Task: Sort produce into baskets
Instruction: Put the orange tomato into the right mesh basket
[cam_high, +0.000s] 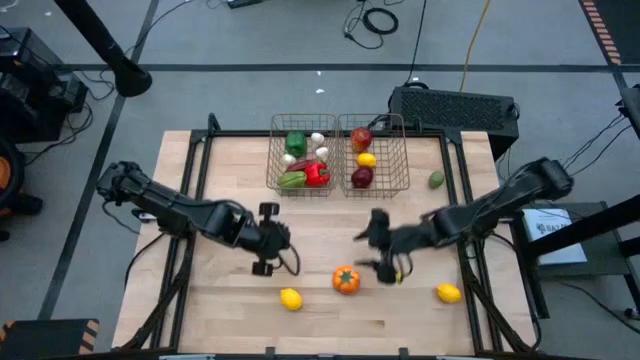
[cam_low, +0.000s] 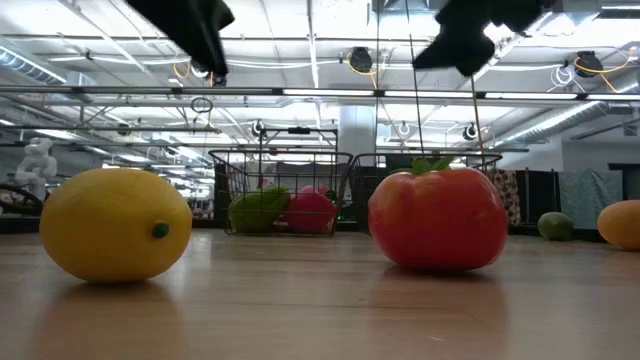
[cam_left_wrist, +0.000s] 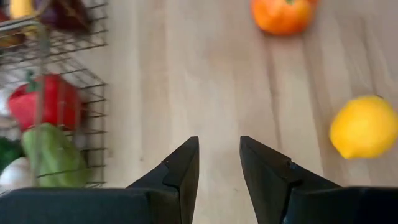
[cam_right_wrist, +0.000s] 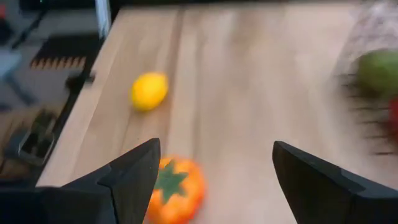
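Wire-mesh baskets, two, sit side by side at the bench's (cam_high: 230, 310) far edge: left basket (cam_high: 273, 160) and right basket (cam_high: 405, 160), their contents partly blurred behind mesh. Loose: two lemons (cam_high: 290, 298) (cam_high: 448, 292), one orange tomato-like fruit (cam_high: 345, 280), one green fruit (cam_high: 436, 180). Left claw (cam_high: 266, 240) is narrowly parted, empty; right claw (cam_high: 376, 245) is spread wide, empty.

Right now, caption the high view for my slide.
Both end effectors hover empty over the table; two lemons, a tomato remain unsorted.

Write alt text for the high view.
Seen from above, two wire baskets hold sorted produce at a wooden table's far edge. Both grippers, left and right, hover open and empty above an orange tomato and two lemons.
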